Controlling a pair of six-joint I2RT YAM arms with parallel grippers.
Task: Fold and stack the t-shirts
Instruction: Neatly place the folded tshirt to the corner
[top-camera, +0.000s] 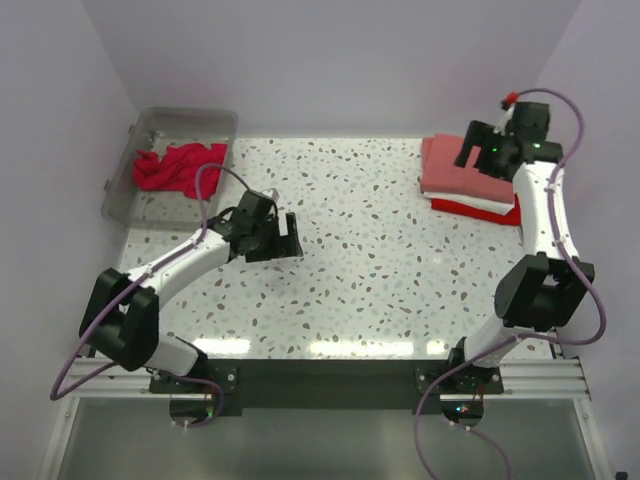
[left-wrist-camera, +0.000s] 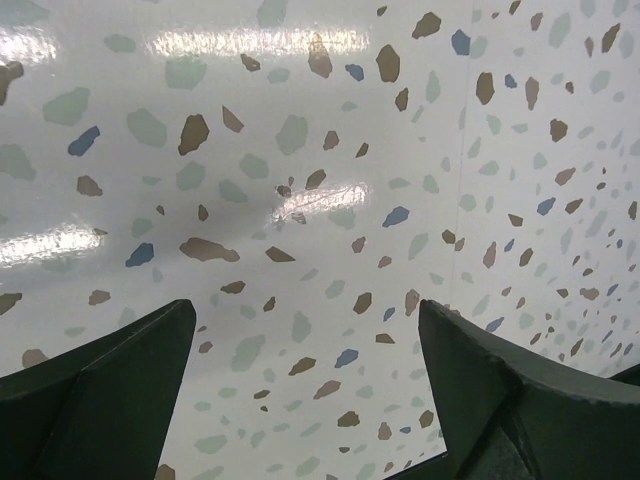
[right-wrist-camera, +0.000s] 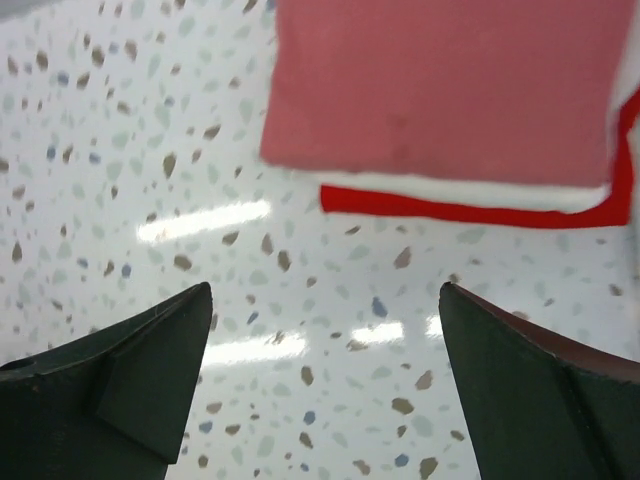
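A folded stack is sitting on the speckled table (top-camera: 380, 280) at the upper right of the top view: faded coral-red t-shirt (top-camera: 458, 172) on top, white t-shirt (top-camera: 484, 201) under it, bright red t-shirt (top-camera: 492, 213) at the bottom w/ its edge peeking out. The right gripper (top-camera: 478, 146) is hovering over the stack's far-left part, jaws standing wide apart w/ nothing btwn them. The crimson t-shirt (top-camera: 178, 166) is lying crumpled in the clear plastic bin (top-camera: 190, 116), upper left. The left gripper (top-camera: 286, 240) is hanging over bare tabletop, centre-left, jaws also apart, gripping nothing.
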